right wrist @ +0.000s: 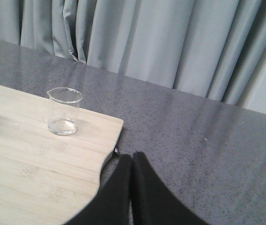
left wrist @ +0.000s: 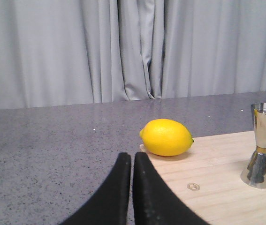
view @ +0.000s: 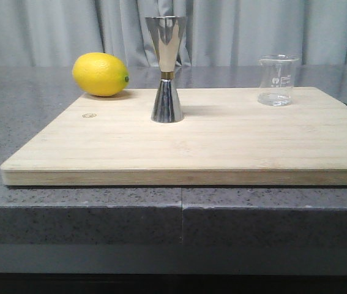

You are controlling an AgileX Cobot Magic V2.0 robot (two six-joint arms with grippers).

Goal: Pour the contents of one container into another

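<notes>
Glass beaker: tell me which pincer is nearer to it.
Right. The right pincer, shut, sits just off the board corner near the glass beaker. The left pincer, shut, is by the lemon, far across the board.

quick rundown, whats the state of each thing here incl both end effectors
beaker: upright on the cutting board's far right corner, untouched; contents too hard to judge
jigger: upright mid-board, larger cup on top, untouched
lemon: lying on its side at the board's far left corner
cutting board: flat on the counter
left end effector: shut, empty
right end effector: shut, empty
</notes>
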